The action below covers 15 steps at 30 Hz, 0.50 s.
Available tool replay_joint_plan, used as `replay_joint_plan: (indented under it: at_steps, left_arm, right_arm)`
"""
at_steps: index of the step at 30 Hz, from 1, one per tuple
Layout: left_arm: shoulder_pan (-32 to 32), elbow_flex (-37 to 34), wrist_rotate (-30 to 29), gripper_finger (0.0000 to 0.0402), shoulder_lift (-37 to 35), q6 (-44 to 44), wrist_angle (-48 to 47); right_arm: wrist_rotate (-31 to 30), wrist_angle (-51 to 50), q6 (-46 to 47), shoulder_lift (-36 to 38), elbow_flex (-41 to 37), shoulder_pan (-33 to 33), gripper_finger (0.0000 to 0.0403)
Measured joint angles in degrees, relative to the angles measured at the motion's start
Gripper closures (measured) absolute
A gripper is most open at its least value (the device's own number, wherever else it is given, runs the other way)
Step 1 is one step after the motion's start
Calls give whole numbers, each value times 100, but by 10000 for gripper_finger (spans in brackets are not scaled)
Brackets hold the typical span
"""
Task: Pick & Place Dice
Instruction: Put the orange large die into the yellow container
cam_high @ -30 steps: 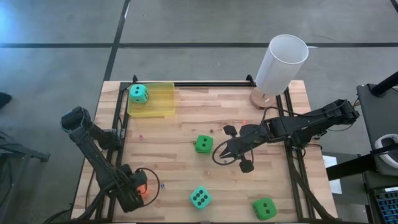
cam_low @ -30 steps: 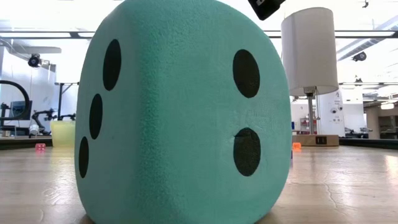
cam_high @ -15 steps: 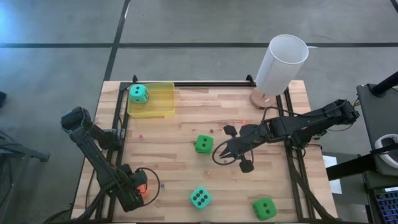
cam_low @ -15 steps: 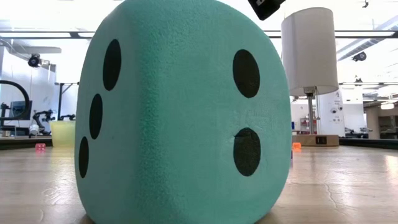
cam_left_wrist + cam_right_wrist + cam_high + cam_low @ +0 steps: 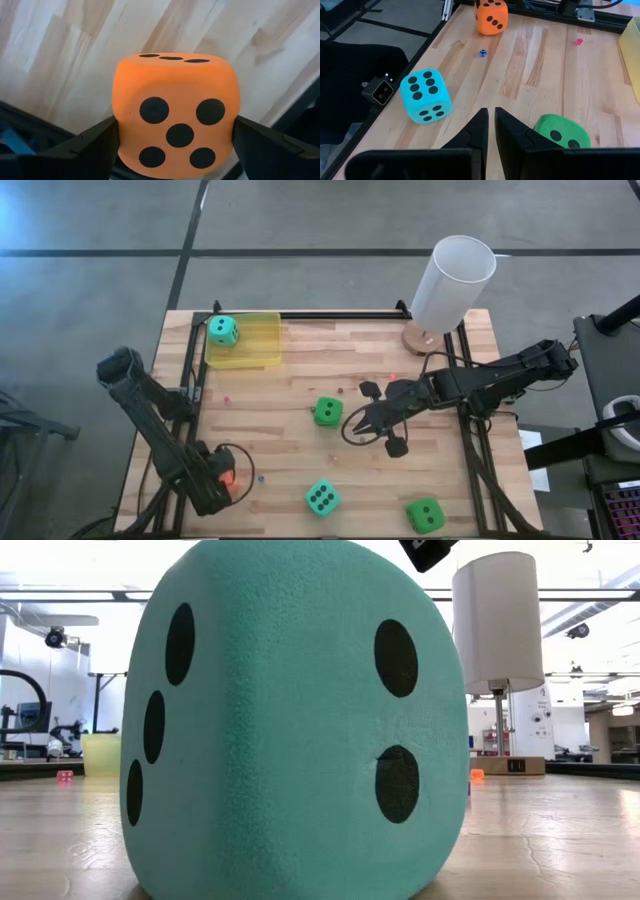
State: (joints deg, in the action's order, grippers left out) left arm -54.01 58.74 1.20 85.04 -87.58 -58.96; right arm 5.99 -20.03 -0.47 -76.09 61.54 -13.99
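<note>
An orange-red die [image 5: 175, 125] sits between the fingers of my left gripper [image 5: 222, 482] at the table's near left corner; the gripper points down and is shut on it. The right wrist view shows the same die [image 5: 491, 17] by the table edge. One teal die [image 5: 321, 498] rests on the near middle of the table and fills the low view [image 5: 290, 720]. Another teal die [image 5: 222, 330] lies in the yellow tray [image 5: 262, 345]. Two green dice [image 5: 326, 411] [image 5: 425, 515] rest on the wood. My right gripper [image 5: 358, 423] hangs shut beside the middle green die [image 5: 562, 132]. My left gripper pinches the orange-red die by two opposite sides [image 5: 122, 135], one finger [image 5: 95, 142] on each. The fingers come from above, pointing down. The five-pip face looks up at the wrist camera. Whether the die stands on the table or hangs just clear of it, I cannot tell.
A white lamp [image 5: 452, 280] stands at the far right corner. Tiny blue [image 5: 482, 53] and pink [image 5: 578, 41] dice lie on the wood. A black frame rail [image 5: 195, 380] runs along the left edge, close to my left gripper. Open wood lies between the tray and the dice.
</note>
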Motion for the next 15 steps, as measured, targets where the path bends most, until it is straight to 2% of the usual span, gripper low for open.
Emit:
replay_joint_plan:
  at_steps: [8,15]
  left_arm:
    - [366,1,-341,62,-558,-141,-203]
    - [1234,9,-794,63,-1075,403,-232]
  right_arm:
    - [1,0,-9,0,0,1,374]
    - [1,0,4,0,0,-1,374]
